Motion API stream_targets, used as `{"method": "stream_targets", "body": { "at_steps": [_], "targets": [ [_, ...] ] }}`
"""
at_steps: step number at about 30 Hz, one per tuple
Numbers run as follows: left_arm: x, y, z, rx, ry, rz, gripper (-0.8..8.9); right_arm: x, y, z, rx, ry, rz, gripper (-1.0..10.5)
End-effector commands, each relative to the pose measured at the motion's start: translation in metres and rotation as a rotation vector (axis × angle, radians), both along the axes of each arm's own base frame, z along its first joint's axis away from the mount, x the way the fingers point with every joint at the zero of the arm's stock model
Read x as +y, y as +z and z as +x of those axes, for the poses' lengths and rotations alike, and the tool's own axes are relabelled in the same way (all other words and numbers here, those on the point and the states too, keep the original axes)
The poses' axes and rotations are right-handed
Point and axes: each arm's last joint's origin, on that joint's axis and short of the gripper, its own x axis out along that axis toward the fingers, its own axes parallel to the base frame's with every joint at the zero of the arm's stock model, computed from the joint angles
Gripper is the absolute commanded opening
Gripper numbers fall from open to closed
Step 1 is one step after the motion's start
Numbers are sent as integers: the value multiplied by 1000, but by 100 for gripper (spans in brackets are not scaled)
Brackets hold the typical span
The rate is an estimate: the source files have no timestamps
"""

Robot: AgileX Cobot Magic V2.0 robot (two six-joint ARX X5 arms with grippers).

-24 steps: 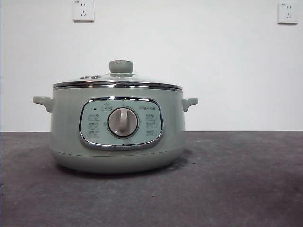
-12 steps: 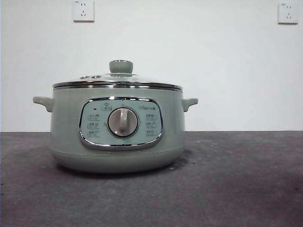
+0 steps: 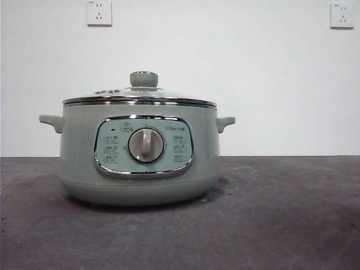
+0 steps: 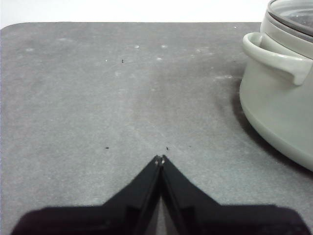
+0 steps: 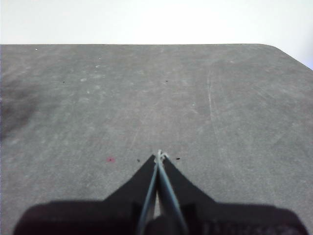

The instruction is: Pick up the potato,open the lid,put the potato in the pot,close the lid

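The sage-green pot (image 3: pixel 138 152) stands on the dark table, left of centre in the front view, with its grey dial (image 3: pixel 145 145) facing the camera. The glass lid (image 3: pixel 139 97) with its green knob (image 3: pixel 143 79) sits closed on the pot. The potato is out of view. My left gripper (image 4: pixel 159 158) is shut and empty above bare table, with the pot's side and one handle (image 4: pixel 276 58) off to one side of it. My right gripper (image 5: pixel 159 155) is shut and empty over bare table. Neither arm shows in the front view.
The grey table mat (image 3: pixel 270 214) stretches in front of and to the right of the pot. A white wall with two sockets (image 3: pixel 99 12) stands behind. The mat's far edge and rounded corners show in both wrist views.
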Motion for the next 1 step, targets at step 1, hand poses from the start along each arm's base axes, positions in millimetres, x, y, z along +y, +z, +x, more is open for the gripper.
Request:
{"method": "stream_targets", "body": {
  "at_steps": [1],
  "targets": [
    [0, -3, 0, 3, 3, 1, -3, 0, -3, 0, 3, -1, -1, 1]
  ]
}}
